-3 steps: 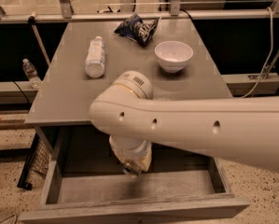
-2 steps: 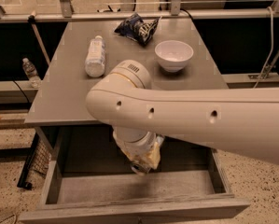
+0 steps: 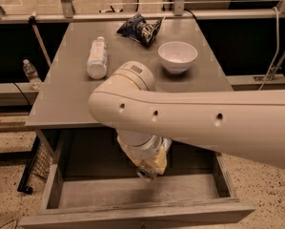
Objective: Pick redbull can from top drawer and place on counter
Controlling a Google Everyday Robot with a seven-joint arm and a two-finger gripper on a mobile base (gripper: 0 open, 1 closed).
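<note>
Clear plastic bottle (image 3: 96,58) lay on its side, left of the counter (image 3: 61,99) centre. Crumpled dark snack bag (image 3: 141,30) sat at the far edge. White bowl (image 3: 178,56) stood upright toward the right edge. Second small bottle (image 3: 31,74) stood beyond the left edge, lower down. Tool (image 3: 148,170) hung below the front edge.

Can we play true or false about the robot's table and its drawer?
1. The top drawer is pulled open. True.
2. The white bowl sits inside the drawer. False: it sits on the counter.
3. The plastic bottle stands upright. False: it lies on its side on the counter.
4. The end effector hangs down in the open drawer, below the big white arm. True.
5. A crumpled dark bag lies near the back of the counter. True.
</note>
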